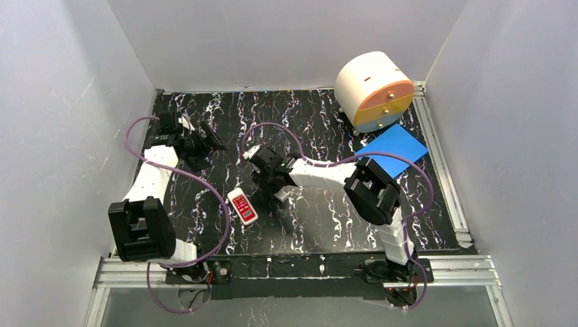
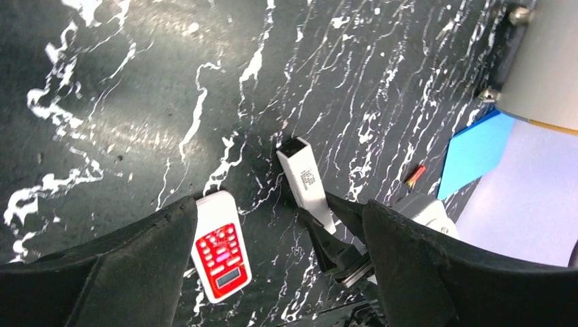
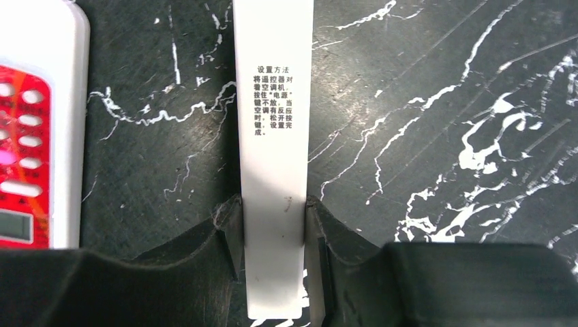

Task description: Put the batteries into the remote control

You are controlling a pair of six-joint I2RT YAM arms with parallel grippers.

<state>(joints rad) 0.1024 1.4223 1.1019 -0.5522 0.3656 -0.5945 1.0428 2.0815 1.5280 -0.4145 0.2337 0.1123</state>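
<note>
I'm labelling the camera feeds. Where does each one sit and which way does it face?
Top external: above and behind the bases, looking down at the table; both arms show.
Left wrist: on the left gripper, looking across at the slim remote; its open fingers show.
Right wrist: on the right gripper, straight down on the slim remote; its fingers flank it.
Shared: slim remote, red-faced remote.

A red-faced white remote (image 1: 242,206) lies on the marbled table (image 1: 320,225), a blue sheet (image 1: 394,150) beside a white drum (image 1: 371,88)
</note>
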